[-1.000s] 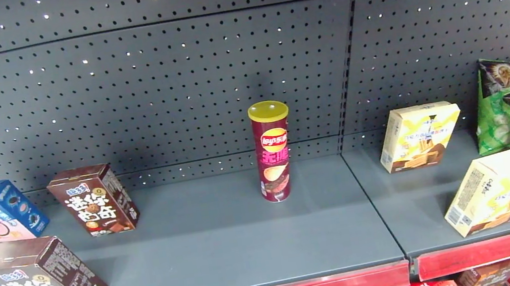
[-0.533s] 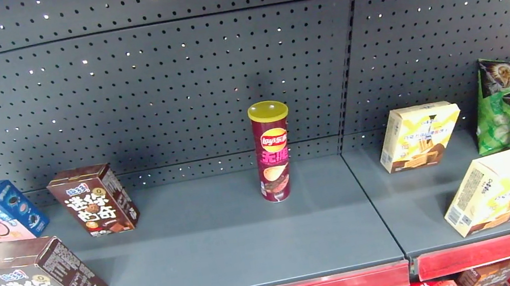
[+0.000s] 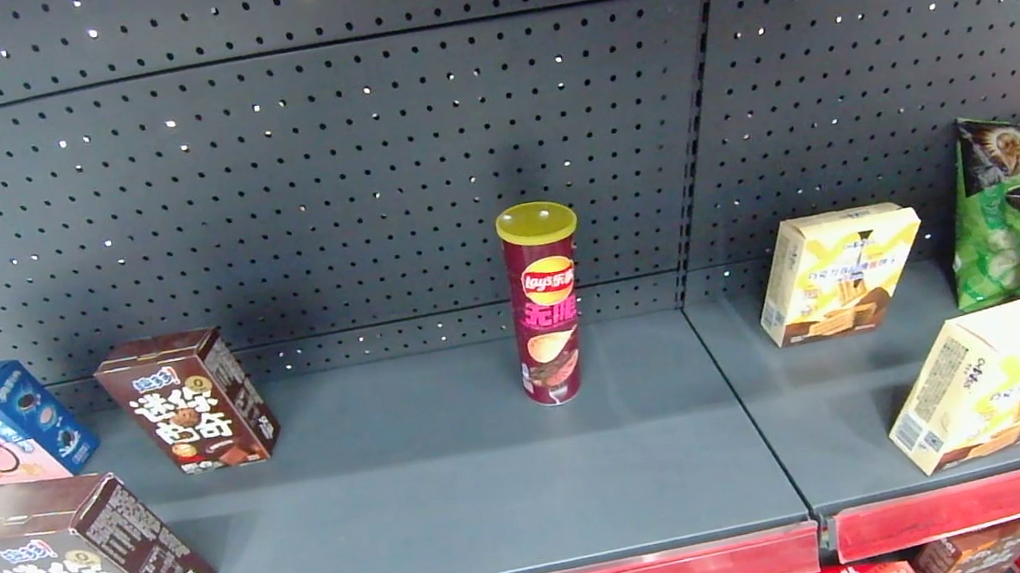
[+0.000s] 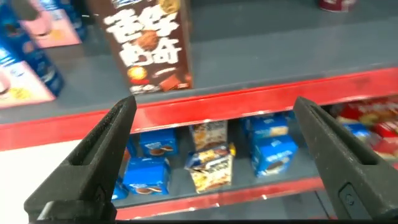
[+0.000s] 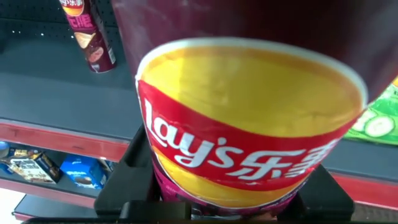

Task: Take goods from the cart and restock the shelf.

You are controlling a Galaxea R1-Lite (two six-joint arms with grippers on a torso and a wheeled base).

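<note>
Right pincer (image 5: 225, 196) clamped round chip can (image 5: 249, 124), held before shelf (image 5: 56, 93) front (label toward wrist camera). Left pincer (image 4: 214, 106) spread wide, empty, facing red shelf lip near brown box (image 4: 149, 43). Second can (image 3: 547, 301) upright mid-shelf, yellow boxes (image 3: 837, 273) and green bags (image 3: 1016, 221) well to its right.

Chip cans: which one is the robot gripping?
The near chip can, clamped by the right gripper; the far chip can stands untouched on the shelf.

Left gripper (image 4: 214, 107) with jaws wide apart; right gripper (image 5: 227, 183) tight around a chip can (image 5: 249, 99)
</note>
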